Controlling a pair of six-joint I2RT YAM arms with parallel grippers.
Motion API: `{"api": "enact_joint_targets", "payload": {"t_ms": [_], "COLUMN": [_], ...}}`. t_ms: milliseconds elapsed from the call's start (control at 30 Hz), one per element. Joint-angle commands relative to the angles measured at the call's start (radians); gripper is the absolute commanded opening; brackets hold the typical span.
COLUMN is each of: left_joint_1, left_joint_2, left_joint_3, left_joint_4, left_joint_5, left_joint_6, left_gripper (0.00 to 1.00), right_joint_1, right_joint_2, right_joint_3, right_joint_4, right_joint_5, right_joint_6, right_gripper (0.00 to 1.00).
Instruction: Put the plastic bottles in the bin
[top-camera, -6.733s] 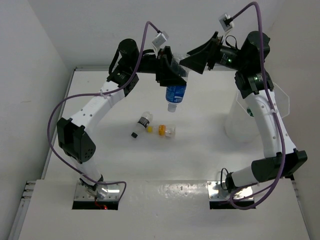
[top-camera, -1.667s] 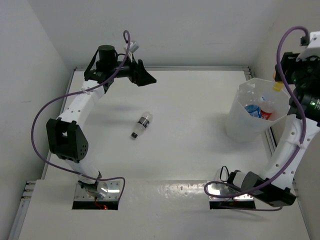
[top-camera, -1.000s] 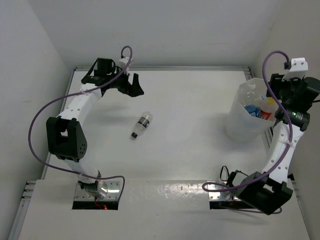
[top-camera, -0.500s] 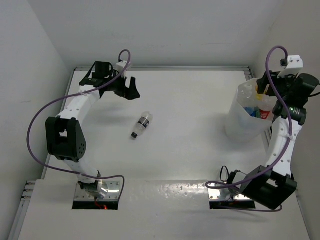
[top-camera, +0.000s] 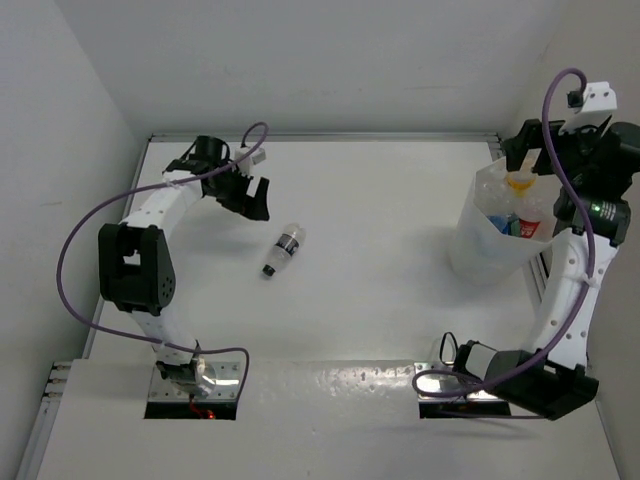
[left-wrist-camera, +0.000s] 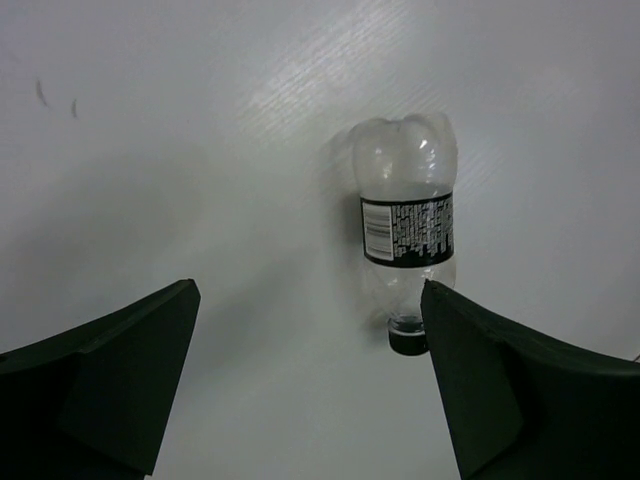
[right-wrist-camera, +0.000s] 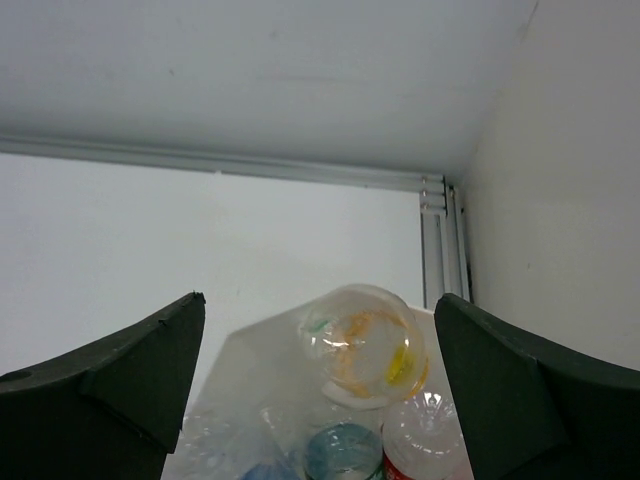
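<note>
A clear plastic bottle (top-camera: 283, 249) with a black label and black cap lies on its side mid-table; the left wrist view shows the same bottle (left-wrist-camera: 405, 230) just beyond the right finger. My left gripper (top-camera: 250, 195) (left-wrist-camera: 308, 300) hangs open to the bottle's upper left, touching nothing. The translucent white bin (top-camera: 490, 250) (right-wrist-camera: 250, 370) stands at the right. My right gripper (top-camera: 530, 150) (right-wrist-camera: 320, 300) is open above it. A yellow-orange bottle (top-camera: 520, 184) (right-wrist-camera: 365, 345) shows bottom-up below the jaws, apart from both fingers, over a red-labelled bottle (right-wrist-camera: 425, 440) and a blue one (right-wrist-camera: 340, 455).
White walls close in the table at the back and on both sides. A metal rail (right-wrist-camera: 435, 215) runs along the table's right edge beside the bin. The arm bases (top-camera: 195, 380) sit at the near edge.
My right gripper has opened over the bin and let go of the yellow-orange bottle. My left gripper has moved down and nearer the bottle on the table, still open.
</note>
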Motion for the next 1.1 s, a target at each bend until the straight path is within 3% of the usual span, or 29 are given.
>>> {"api": "enact_joint_targets", "payload": {"t_ms": [0, 100, 433, 700, 833, 867, 967, 1067], "left_joint_1": [-0.027, -0.075, -0.181, -0.252, -0.261, -0.261, -0.238, -0.189], "left_joint_2": [-0.050, -0.050, -0.027, 0.158, 0.194, 0.194, 0.120, -0.050], "left_joint_3": [-0.061, -0.119, -0.176, -0.162, -0.136, -0.125, -0.092, -0.055], "left_joint_4": [-0.042, -0.042, 0.015, 0.098, 0.118, 0.118, 0.109, 0.171], "left_joint_5": [-0.075, -0.163, -0.137, -0.287, -0.287, -0.278, -0.185, 0.089], "left_joint_6": [0.030, 0.030, -0.019, -0.145, -0.160, -0.151, -0.117, -0.146], "left_gripper": [1.00, 1.00, 1.00, 1.00, 0.79, 0.59, 0.35, 0.30], "right_joint_1": [0.007, 0.008, 0.008, 0.010, 0.010, 0.011, 0.034, 0.068], "right_joint_2": [-0.063, -0.081, -0.112, -0.133, -0.133, -0.133, -0.137, -0.147], "right_joint_3": [0.080, 0.123, 0.082, 0.027, 0.016, 0.016, -0.005, -0.058], "right_joint_4": [-0.002, -0.024, -0.082, -0.085, -0.096, -0.091, -0.070, 0.028], "right_joint_5": [-0.055, -0.103, -0.267, -0.339, -0.374, -0.383, -0.425, -0.477], "right_joint_6": [0.080, 0.115, 0.239, 0.298, 0.295, 0.299, 0.336, 0.422], "right_gripper": [0.95, 0.96, 0.96, 0.96, 0.96, 0.96, 0.96, 0.96]}}
